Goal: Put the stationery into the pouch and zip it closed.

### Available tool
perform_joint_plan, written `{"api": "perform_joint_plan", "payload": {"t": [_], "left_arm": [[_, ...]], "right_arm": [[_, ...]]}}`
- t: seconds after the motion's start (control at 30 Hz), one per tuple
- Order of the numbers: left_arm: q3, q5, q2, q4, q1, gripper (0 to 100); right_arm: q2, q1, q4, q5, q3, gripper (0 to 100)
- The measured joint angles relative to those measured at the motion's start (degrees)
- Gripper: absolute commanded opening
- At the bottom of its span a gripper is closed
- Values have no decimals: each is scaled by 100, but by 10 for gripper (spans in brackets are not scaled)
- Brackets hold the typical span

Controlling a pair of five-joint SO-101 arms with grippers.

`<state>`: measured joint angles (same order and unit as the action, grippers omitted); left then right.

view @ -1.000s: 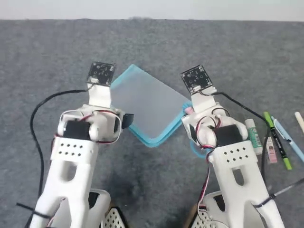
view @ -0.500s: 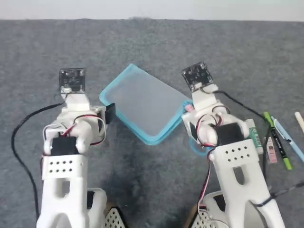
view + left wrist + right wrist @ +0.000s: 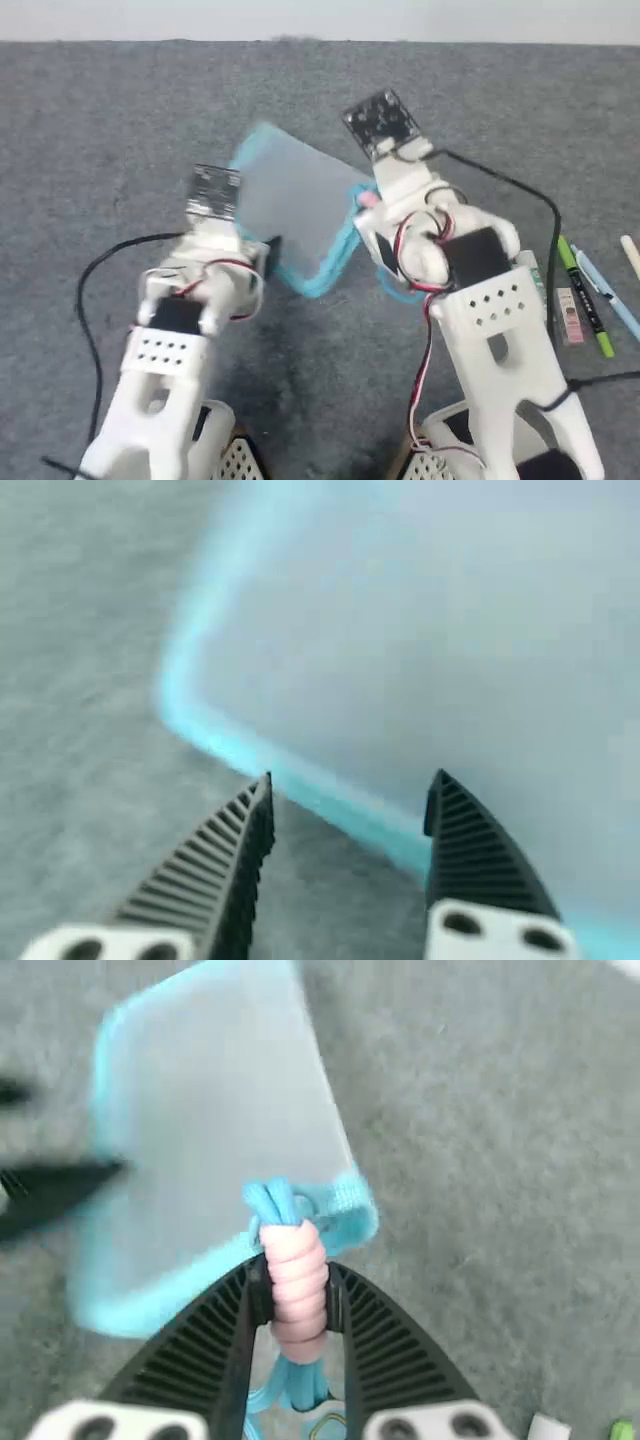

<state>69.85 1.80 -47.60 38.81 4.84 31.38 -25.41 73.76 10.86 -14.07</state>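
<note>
Pouch (image 3: 295, 205) hangs over the mat (image 3: 100, 120) between the 2 arms, its pink pull (image 3: 298, 1310) pinched by the right gripper (image 3: 295, 1268), the left gripper (image 3: 352, 776) spread at its blue edge; the stationery (image 3: 583, 295) lies outside by the right arm, so filling and zipping both look undone.
</note>
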Motion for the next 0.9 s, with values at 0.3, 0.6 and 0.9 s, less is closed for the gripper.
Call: {"api": "perform_joint_plan", "payload": {"t": [0.3, 0.6, 0.9], "left_arm": [[0, 0, 1231, -580, 738, 221], [-9, 202, 1697, -958, 774, 221], [-9, 202, 1292, -958, 686, 220]], "right_arm": [[-862, -651, 1530, 246, 2136, 7], [580, -1336, 1011, 554, 176, 7], [2084, -1319, -1143, 941, -4211, 7]]}}
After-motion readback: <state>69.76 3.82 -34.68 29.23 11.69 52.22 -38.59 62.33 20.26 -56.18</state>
